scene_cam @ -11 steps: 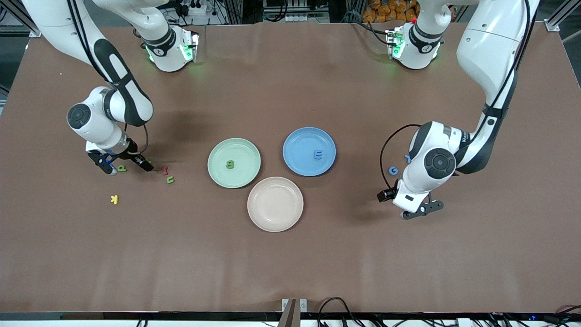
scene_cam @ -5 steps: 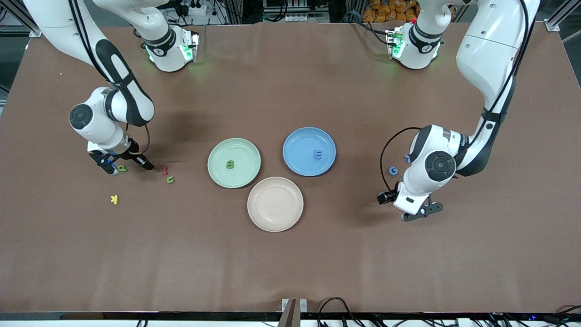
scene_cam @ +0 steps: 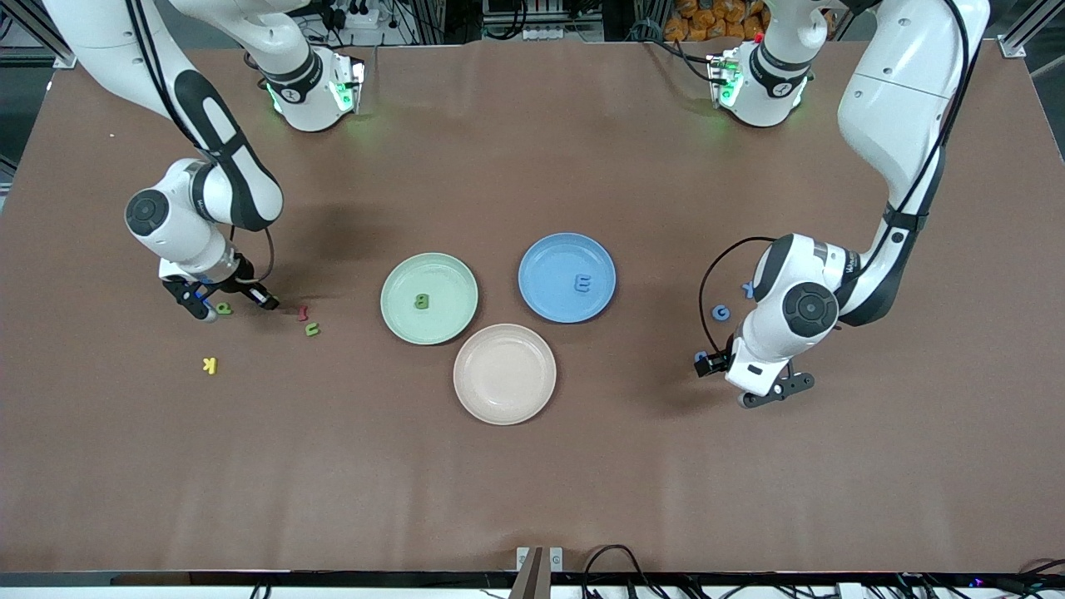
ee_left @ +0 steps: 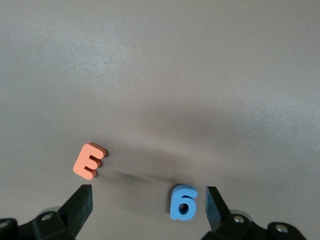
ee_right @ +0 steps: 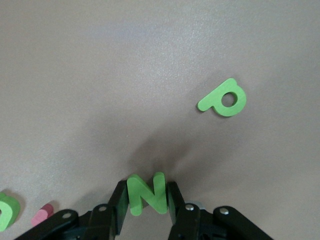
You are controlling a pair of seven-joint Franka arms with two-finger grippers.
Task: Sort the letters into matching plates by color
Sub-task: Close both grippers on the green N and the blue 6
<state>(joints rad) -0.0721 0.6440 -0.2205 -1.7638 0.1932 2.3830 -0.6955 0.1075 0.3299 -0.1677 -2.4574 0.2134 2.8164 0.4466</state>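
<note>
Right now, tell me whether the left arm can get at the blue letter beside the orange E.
Probably yes: the left gripper is open above the blue letter, which lies between its fingers, close to one. The orange E lies apart from it.

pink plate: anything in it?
Empty. The pink plate shows only bare surface in the front view; no letter lies in it.
</note>
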